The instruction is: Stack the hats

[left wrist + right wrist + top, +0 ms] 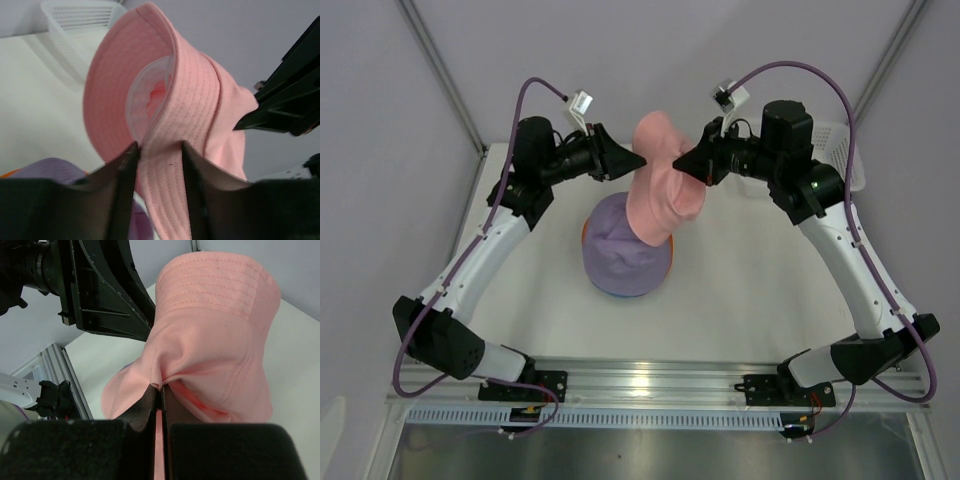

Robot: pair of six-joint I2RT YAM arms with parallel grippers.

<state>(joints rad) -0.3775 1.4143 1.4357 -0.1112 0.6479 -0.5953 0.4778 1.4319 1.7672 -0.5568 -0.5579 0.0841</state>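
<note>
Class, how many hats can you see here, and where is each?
3. The pink hat hangs between the left pincer and right pincer; the lavender hat sits below it; an orange hat peeks from under that. More may be hidden.

White desk [750, 300], matte and evenly lit. Plain pale grey walls [380, 100] stand left, right and far. Aluminium rail [650, 381] runs along the near edge. Slanted metal posts [438, 68] rise at the far corners.

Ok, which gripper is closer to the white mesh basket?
Right. The right gripper pinches the pink hat on the side facing the white mesh basket; the left gripper straddles the hat's brim on the far side, farther from it.
</note>
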